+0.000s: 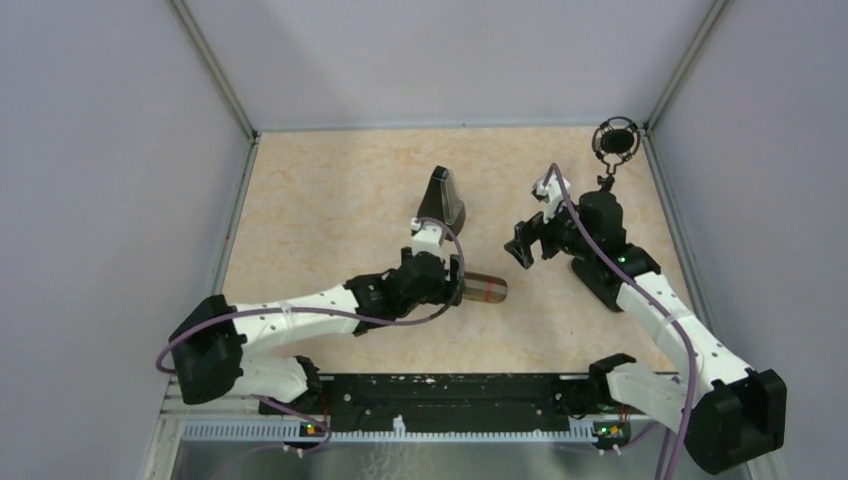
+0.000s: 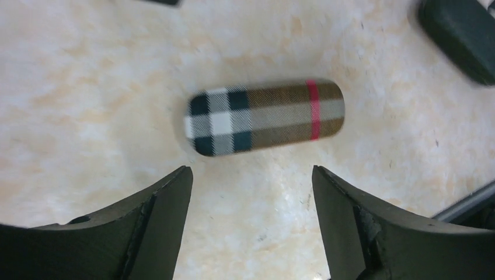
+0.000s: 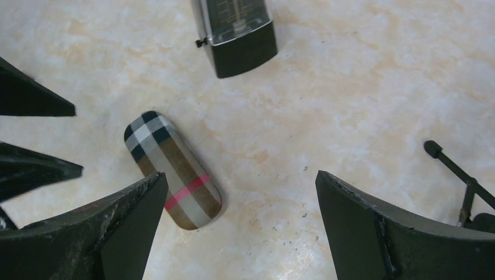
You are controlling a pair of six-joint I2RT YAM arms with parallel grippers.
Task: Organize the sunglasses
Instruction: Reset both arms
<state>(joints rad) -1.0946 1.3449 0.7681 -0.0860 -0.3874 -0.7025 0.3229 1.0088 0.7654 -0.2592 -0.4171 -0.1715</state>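
From above, my left pincer (image 1: 458, 285) reaches to the right over the tabletop (image 1: 330, 200), and the plaid cylindrical case (image 1: 487, 290) lies just past its tips, long axis running left to right. The black triangular case (image 1: 443, 196) sits just beyond my left wrist. My right pincer (image 1: 523, 247) hangs near the middle right with its jaws spread and nothing in them. No sunglasses show here, so I cannot tell where they lie or which way they point.

At my left wrist, the left pincer (image 2: 251, 175) stands wide open and empty, with only bare tabletop (image 2: 87, 87) between the jaws. The plaid cylindrical case (image 2: 265, 116) lies crosswise just beyond the fingers (image 2: 169, 204) without touching them, its red stripe towards the right end. A corner of the black triangular case (image 2: 461, 35) shows at the upper left.

At my right wrist, the right pincer (image 3: 239, 181) is spread wide and grips nothing. The plaid cylindrical case (image 3: 172, 175) lies on the tabletop (image 3: 350, 87) on a diagonal, checked end up-left, striped end down-right, partly behind one of my fingers (image 3: 117, 233). The black triangular case (image 3: 236, 35) is at the top.
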